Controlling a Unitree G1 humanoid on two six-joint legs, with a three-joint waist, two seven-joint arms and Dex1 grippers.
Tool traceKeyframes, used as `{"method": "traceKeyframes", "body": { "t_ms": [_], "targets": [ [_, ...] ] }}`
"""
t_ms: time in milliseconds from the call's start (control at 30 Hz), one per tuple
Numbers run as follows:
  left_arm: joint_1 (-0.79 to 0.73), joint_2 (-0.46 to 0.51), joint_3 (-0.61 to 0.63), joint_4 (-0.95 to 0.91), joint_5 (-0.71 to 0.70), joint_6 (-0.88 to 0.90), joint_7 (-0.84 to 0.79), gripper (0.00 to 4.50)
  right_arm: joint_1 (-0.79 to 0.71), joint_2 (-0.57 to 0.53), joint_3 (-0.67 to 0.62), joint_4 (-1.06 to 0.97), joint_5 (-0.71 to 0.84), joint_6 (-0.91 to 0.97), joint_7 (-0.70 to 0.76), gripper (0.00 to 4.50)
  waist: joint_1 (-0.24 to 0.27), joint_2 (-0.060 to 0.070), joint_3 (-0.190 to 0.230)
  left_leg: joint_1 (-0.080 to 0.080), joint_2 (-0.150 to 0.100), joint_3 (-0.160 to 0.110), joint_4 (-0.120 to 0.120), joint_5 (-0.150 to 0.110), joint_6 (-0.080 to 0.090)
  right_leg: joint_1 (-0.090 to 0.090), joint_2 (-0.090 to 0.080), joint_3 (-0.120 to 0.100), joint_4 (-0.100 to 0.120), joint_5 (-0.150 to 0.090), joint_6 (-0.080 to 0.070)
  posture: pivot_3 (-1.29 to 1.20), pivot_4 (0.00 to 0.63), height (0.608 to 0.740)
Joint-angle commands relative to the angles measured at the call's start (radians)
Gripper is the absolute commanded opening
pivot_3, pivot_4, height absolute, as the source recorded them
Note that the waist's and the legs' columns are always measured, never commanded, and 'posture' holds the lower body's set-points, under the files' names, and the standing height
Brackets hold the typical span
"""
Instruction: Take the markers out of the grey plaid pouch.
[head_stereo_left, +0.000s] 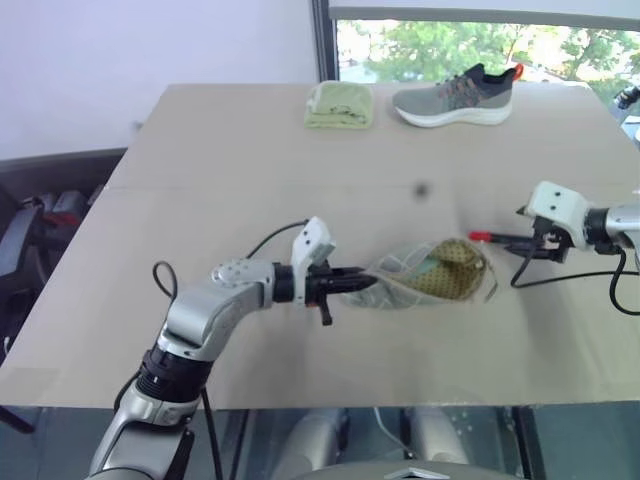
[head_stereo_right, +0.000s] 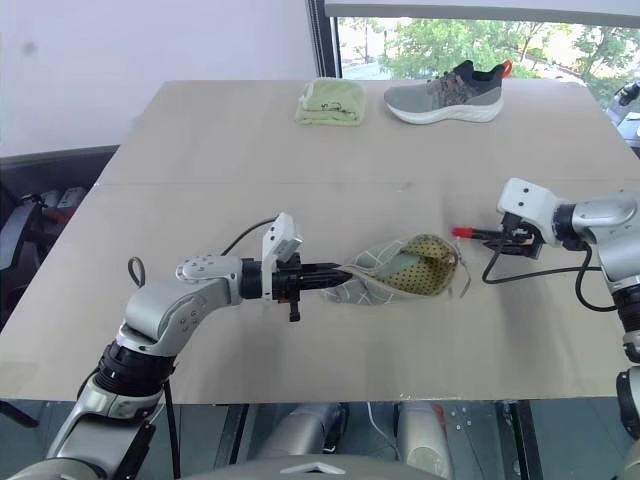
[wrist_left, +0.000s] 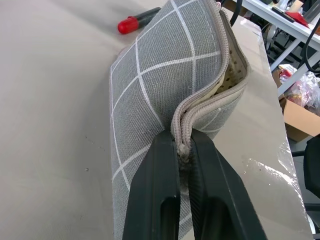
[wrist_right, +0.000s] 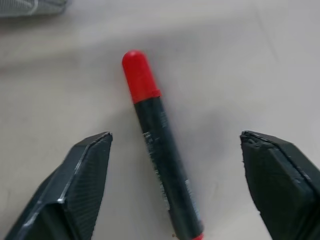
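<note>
Pinching the grey plaid pouch (wrist_left: 165, 95), left claw (wrist_left: 184, 150) hides its corner; right claw (wrist_right: 177, 170) gapes empty.

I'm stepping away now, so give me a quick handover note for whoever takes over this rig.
Left gripper: shut on the pouch, pinching its zipper end; pouch mouth gapes open.
Right gripper: open, with the red marker on the table between its fingers, right of the pouch.
Done: red marker is out.
Left: green marker, not seen on the table, so probably inside the pouch.

Grey sneaker (head_stereo_left: 455, 97), folded yellow-green cloth (head_stereo_left: 339, 104)
</note>
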Motion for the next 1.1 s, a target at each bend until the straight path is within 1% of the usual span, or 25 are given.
{"method": "traceKeyframes", "body": {
  "t_ms": [33,100,200,233,300,333,400,500,633,700,733,767,867,1000,1100],
  "targets": [
    [-0.006,0.008,0.013,-0.007,0.002,-0.012,-0.008,0.00,-0.067,-0.004,-0.101,-0.183,0.106,0.110,0.009,3.57,-0.001,0.000,0.000,0.000,0.000,0.000,0.000,0.000,0.000,0.000,0.000,0.000,0.000,0.000,0.000,0.00,0.150,0.740],
    [-0.004,0.009,0.014,-0.008,0.002,-0.010,-0.008,0.00,-0.077,0.012,-0.132,-0.306,0.197,0.214,0.028,2.88,-0.001,0.000,0.000,0.000,0.000,0.000,0.000,0.000,0.000,0.000,0.000,0.000,0.000,0.000,0.000,0.00,0.150,0.740],
    [-0.004,0.009,0.014,-0.009,0.002,-0.007,-0.007,0.00,-0.059,0.026,-0.149,-0.476,0.317,0.350,0.055,1.53,0.002,0.000,0.000,-0.001,0.000,-0.002,0.000,0.000,0.000,0.000,0.000,-0.001,-0.001,0.000,0.000,0.00,0.150,0.740],
    [-0.005,0.008,0.014,-0.009,0.001,-0.006,-0.006,0.00,-0.039,0.028,-0.148,-0.544,0.372,0.394,0.074,0.96,0.003,0.000,0.000,-0.001,0.000,-0.002,0.000,0.000,0.000,0.000,0.000,-0.002,-0.001,0.000,0.000,0.00,0.150,0.740],
    [-0.005,0.007,0.015,-0.010,0.000,-0.002,-0.004,0.00,0.003,0.028,-0.142,-0.659,0.476,0.470,0.112,0.11,0.010,0.000,0.000,-0.001,0.000,-0.002,0.000,0.000,0.000,0.001,-0.001,-0.002,-0.002,0.000,0.000,0.00,0.150,0.740],
    [-0.005,0.007,0.015,-0.010,-0.001,-0.001,-0.003,0.00,0.024,0.022,-0.135,-0.701,0.512,0.494,0.131,0.04,0.010,0.000,0.000,-0.002,0.000,-0.003,0.000,0.000,0.000,0.001,-0.001,-0.003,-0.002,0.000,0.000,0.00,0.150,0.740],
    [-0.005,0.007,0.018,-0.011,-0.004,0.002,-0.002,0.00,0.059,0.016,-0.103,-0.740,0.520,0.498,0.147,0.04,0.012,0.000,0.000,-0.002,0.000,-0.003,0.000,0.000,0.000,0.001,-0.001,-0.002,-0.002,0.000,0.000,0.00,0.150,0.740],
    [-0.005,0.005,0.021,-0.010,-0.008,0.006,-0.001,0.00,0.080,0.020,-0.031,-0.740,0.453,0.454,0.140,0.04,0.011,0.000,0.000,-0.001,0.000,-0.003,0.001,0.000,0.000,0.001,-0.001,-0.003,-0.001,0.000,0.000,0.00,0.150,0.740],
    [-0.006,-0.001,0.025,-0.014,-0.014,0.014,0.005,0.00,0.069,0.027,0.049,-0.659,0.325,0.335,0.123,0.04,0.008,0.000,0.000,-0.001,0.000,-0.002,0.001,0.000,0.000,0.001,-0.001,-0.003,0.000,0.000,0.000,0.00,0.150,0.740],
    [-0.006,-0.005,0.026,-0.017,-0.017,0.019,0.009,0.00,0.064,0.024,0.067,-0.631,0.297,0.299,0.140,0.04,0.007,0.000,0.000,-0.001,0.000,-0.002,0.001,0.000,0.000,0.001,-0.001,-0.003,0.000,0.000,0.000,0.00,0.150,0.740],
    [-0.006,-0.005,0.024,-0.019,-0.018,0.020,0.009,0.00,0.061,0.026,0.093,-0.624,0.271,0.277,0.149,0.28,0.007,0.000,0.000,-0.001,0.000,-0.002,0.001,0.000,0.000,0.001,-0.001,-0.003,0.000,0.000,0.000,0.00,0.150,0.740],
    [-0.007,-0.005,0.020,-0.019,-0.017,0.019,0.006,0.00,0.058,0.029,0.120,-0.615,0.241,0.256,0.154,0.78,0.007,0.000,0.000,-0.001,0.000,-0.002,0.001,0.000,0.000,0.001,-0.001,-0.003,0.000,0.000,0.000,0.00,0.150,0.740],
    [-0.022,-0.012,0.011,-0.015,-0.016,0.023,-0.001,0.00,0.027,0.058,0.210,-0.547,0.095,0.168,0.108,1.89,0.002,0.000,0.000,-0.001,0.000,-0.003,0.001,0.000,0.000,0.000,-0.001,-0.003,0.000,0.000,0.000,0.00,0.150,0.740],
    [-0.049,-0.046,0.015,-0.012,-0.038,0.044,0.002,0.00,-0.005,0.106,0.263,-0.507,0.016,0.118,0.102,1.89,0.002,0.000,0.000,-0.001,0.000,-0.002,0.002,0.000,0.000,0.000,0.000,-0.003,0.001,0.000,0.000,0.00,0.150,0.740],
    [-0.074,-0.104,0.017,-0.022,-0.091,0.094,0.010,0.00,-0.011,0.111,0.282,-0.496,-0.025,0.087,0.122,1.89,0.003,0.000,0.000,-0.001,0.000,-0.003,0.002,0.000,0.000,0.001,-0.001,-0.003,0.000,0.000,0.000,0.00,0.150,0.740]
  ]
}}
